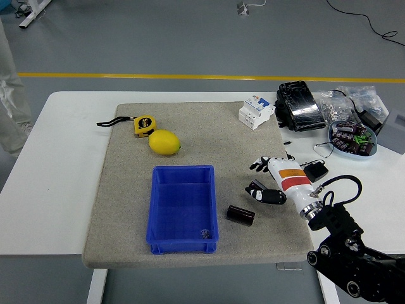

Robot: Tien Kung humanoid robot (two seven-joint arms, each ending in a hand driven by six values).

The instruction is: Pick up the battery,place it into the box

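Observation:
The battery [241, 215], a short dark cylinder, lies on its side on the grey mat just right of the blue box [182, 208]. The box is an open blue bin near the mat's front edge, with a small object in its near right corner. My right hand [263, 182], white-backed with black fingers, hovers a little up and right of the battery with its fingers spread and a second short dark cylinder between them and the thumb. It does not touch the battery. My left arm is out of view.
A lemon [164, 142] and a yellow tape measure [143, 125] lie behind the box. A white breaker block [255, 111], a black pouch [300, 106], bags of parts and a bowl [353, 140] crowd the back right. A person's leg [11, 95] stands at the far left.

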